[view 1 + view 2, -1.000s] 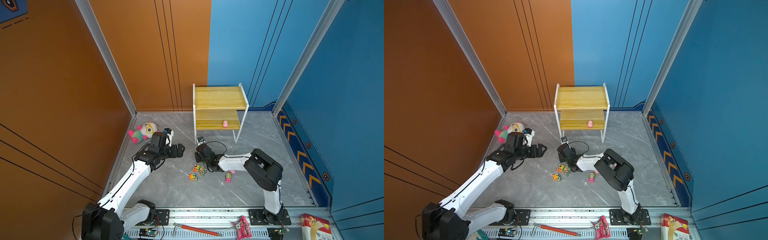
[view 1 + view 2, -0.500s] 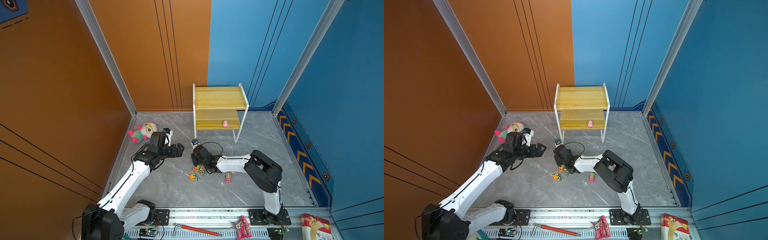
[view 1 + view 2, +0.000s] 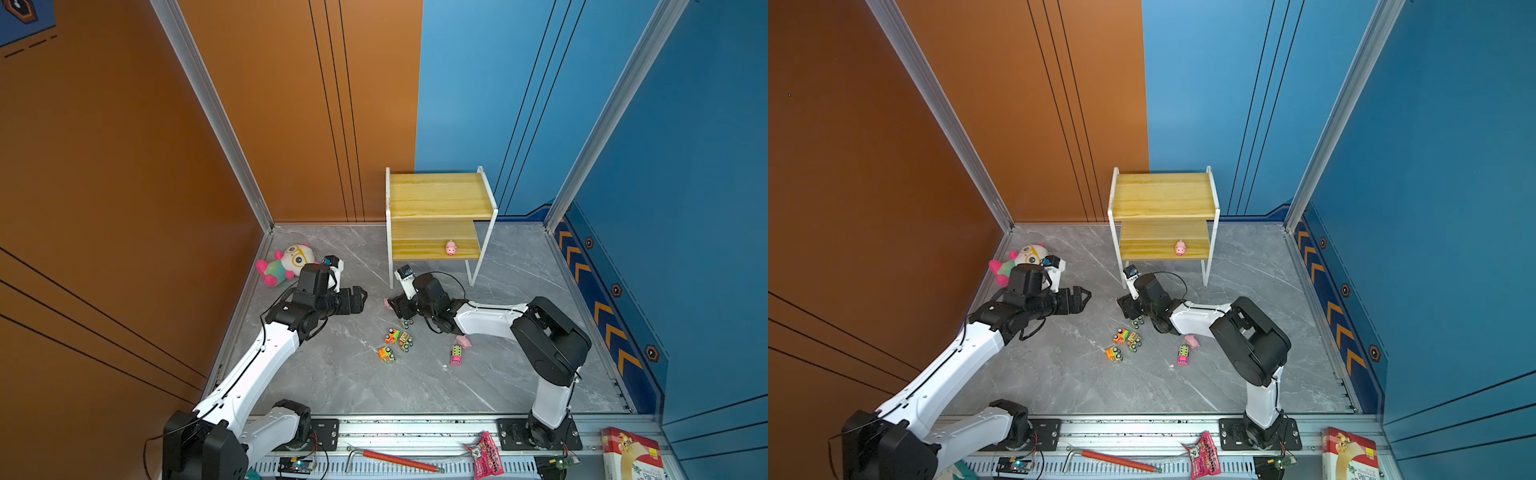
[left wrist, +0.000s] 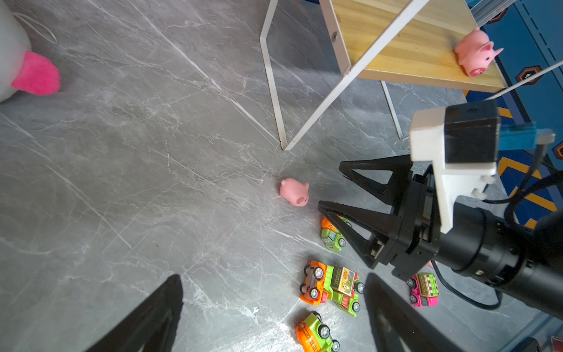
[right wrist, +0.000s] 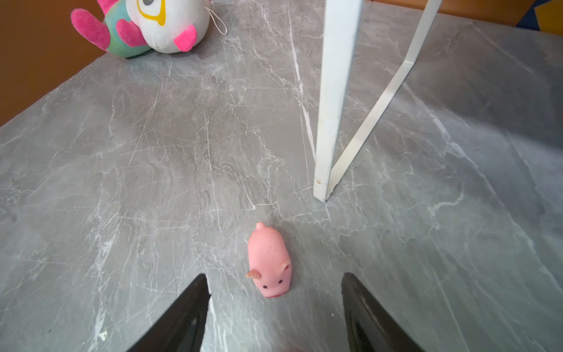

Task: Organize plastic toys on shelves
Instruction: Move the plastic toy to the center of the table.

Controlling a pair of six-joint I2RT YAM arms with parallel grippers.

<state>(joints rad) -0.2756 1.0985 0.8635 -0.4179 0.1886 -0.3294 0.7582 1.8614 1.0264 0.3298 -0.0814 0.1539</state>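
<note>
Right wrist view: the right gripper [image 5: 274, 275], jaws apart and empty, faces a pig [image 5: 268, 253] near the rack leg [image 5: 330, 122]; it should advance squarely before closing.

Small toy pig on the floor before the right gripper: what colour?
Pink; the small toy pig shows best in the right wrist view.

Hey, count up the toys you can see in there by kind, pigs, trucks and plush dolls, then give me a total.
Pink pigs: 3
Toy trucks: 5
Plush doll: 1
Total: 9
</note>
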